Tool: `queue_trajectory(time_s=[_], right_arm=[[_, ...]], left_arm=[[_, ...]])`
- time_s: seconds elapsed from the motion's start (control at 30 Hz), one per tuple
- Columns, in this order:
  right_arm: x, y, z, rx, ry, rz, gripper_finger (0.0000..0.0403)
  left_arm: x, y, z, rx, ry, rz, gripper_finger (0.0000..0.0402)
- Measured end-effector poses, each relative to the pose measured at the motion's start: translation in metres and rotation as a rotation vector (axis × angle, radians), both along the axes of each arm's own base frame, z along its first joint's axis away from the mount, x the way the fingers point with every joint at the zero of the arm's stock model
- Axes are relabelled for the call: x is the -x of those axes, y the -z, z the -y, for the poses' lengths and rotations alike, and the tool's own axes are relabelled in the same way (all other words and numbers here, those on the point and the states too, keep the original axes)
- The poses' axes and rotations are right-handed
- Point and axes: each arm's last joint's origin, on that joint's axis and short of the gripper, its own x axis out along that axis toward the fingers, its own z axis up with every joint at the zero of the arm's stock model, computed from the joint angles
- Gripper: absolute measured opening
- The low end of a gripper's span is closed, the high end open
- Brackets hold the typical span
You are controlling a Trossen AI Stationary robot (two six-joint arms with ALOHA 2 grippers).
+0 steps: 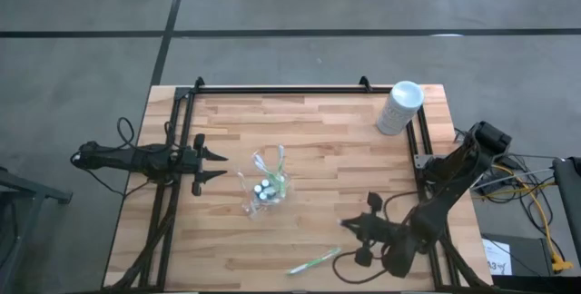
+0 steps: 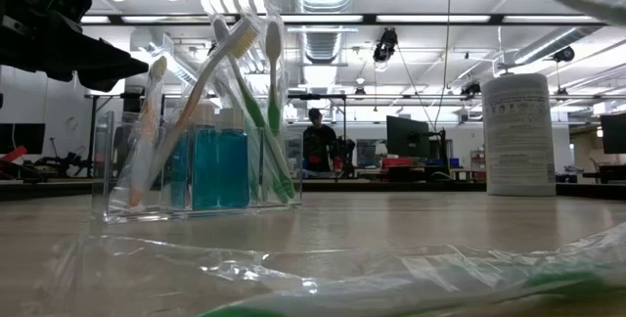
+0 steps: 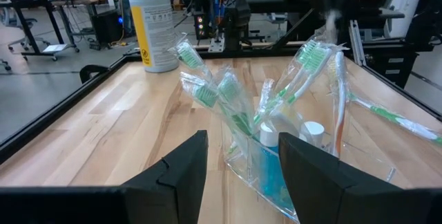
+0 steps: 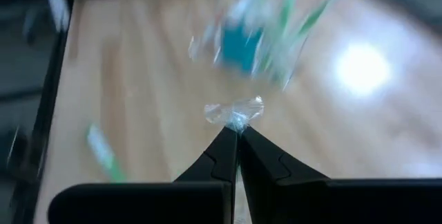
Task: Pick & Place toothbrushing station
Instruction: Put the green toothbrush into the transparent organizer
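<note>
A clear holder [image 1: 268,185] stands on the table's middle, holding several wrapped toothbrushes and small blue bottles; it also shows in the low view [image 2: 201,165] and the left wrist view [image 3: 276,162]. My left gripper [image 1: 218,165] [image 3: 242,144] is open and empty, level, just left of the holder. My right gripper [image 1: 348,225] [image 4: 233,133] is shut on a scrap of clear plastic wrapper [image 4: 235,111], near and to the right of the holder. A wrapped green toothbrush [image 1: 314,260] lies flat on the table near the front edge; it also shows in the low view [image 2: 411,283]. My right gripper pinches a crumpled end of clear wrapper [image 4: 236,115] between its two fingertips; the bunch sticks out just past the tips. The fingers hide whatever hangs behind them, so I cannot tell what the wrapper contains. The gripper is above the table.
A white canister [image 1: 399,108] stands at the far right corner and shows in the low view [image 2: 518,136]. Black frame rails [image 1: 272,88] run along the far, left and right edges. Bare wood lies between the holder and the canister.
</note>
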Motion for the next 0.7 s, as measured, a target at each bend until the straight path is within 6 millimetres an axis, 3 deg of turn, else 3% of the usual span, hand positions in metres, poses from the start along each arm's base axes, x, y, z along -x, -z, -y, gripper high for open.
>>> queue_trajectory(time_s=[0.4, 0.7], right_arm=[[-0.034, -0.057, 0.029, 0.203, -0.019, 0.270, 0.0008], [-0.075, -0.061, 0.065, 0.206, -0.155, 0.366, 0.0008]], left_arm=[[0.000, 0.000, 0.000, 0.000, 0.000, 0.000, 0.0181], [0.000, 0.000, 0.000, 0.000, 0.000, 0.000, 0.0181]])
